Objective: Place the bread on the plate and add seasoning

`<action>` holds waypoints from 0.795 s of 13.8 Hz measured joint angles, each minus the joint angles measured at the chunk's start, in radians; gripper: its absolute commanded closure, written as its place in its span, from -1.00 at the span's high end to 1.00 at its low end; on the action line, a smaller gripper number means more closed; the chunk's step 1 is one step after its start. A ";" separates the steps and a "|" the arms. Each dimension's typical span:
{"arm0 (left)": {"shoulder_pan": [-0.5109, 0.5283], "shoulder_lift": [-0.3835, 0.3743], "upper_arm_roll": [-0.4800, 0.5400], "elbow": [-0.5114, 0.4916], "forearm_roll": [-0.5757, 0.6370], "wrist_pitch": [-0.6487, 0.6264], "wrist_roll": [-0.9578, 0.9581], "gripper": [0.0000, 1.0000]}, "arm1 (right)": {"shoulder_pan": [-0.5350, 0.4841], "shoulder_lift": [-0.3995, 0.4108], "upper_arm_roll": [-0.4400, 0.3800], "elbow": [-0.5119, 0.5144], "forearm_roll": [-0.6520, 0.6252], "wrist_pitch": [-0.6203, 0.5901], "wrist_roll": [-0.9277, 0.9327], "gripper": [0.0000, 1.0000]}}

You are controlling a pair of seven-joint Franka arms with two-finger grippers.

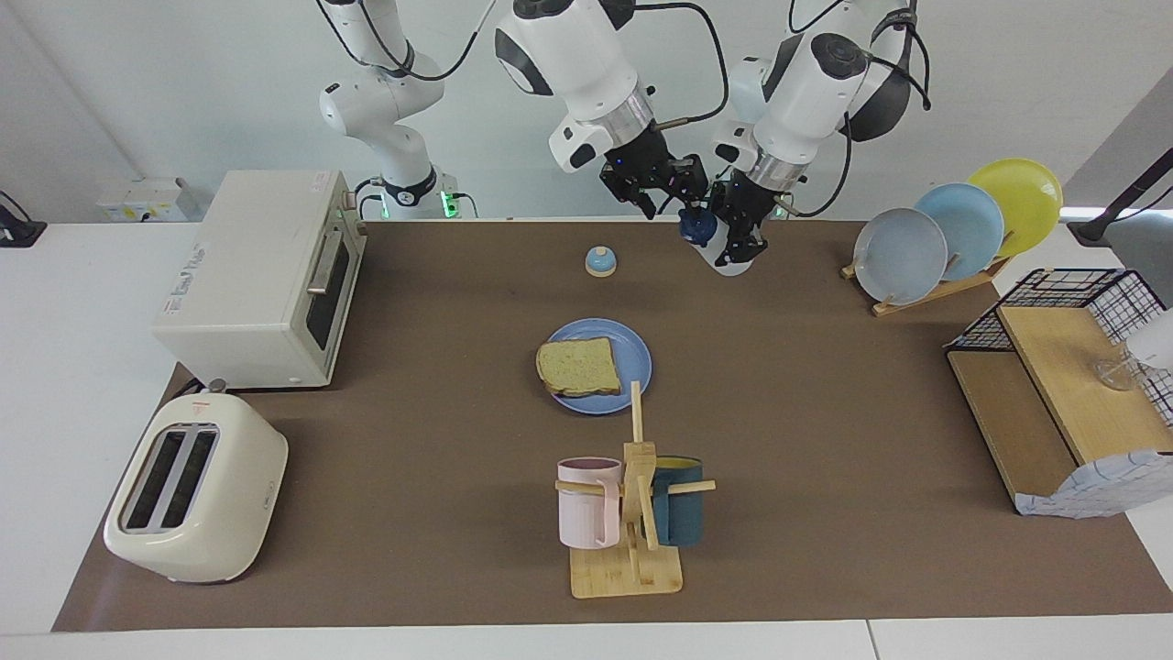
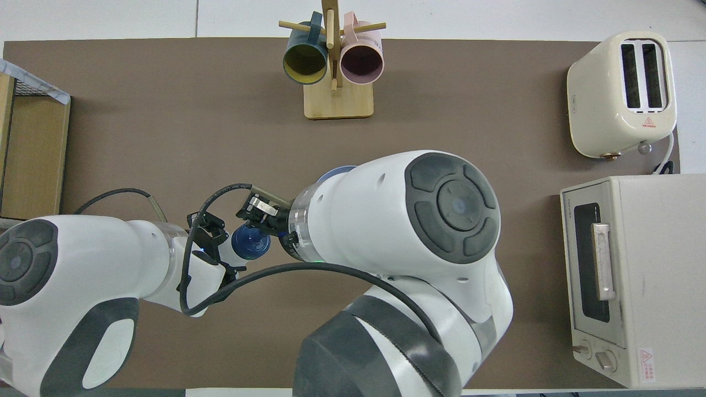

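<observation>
Navy-capped seasoning [image 1: 707, 235] clamped in left gripper [image 1: 740, 240] — right gripper [image 1: 674, 194], fingers parted, beside its cap.

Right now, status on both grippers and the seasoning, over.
Left gripper shut on seasoning bottle, held tilted above the mat. Right gripper at its navy cap. Bread on blue plate. Nothing in the way.
</observation>
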 measured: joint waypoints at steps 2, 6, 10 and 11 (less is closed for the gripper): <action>0.000 0.000 0.000 0.000 0.000 0.000 0.000 -1.00 | 0.002 0.009 0.000 0.009 0.000 0.005 0.022 0.15; 0.000 0.000 0.002 0.000 0.000 0.000 0.000 -1.00 | 0.008 0.024 0.001 0.010 0.000 0.010 0.035 -0.05; 0.001 0.000 0.002 -0.001 0.000 0.000 0.000 -1.00 | 0.008 0.025 0.001 0.010 0.000 0.010 0.035 -0.06; 0.001 0.000 0.002 -0.001 0.000 0.000 0.000 -1.00 | 0.008 0.025 0.001 0.010 0.000 0.010 0.036 -0.06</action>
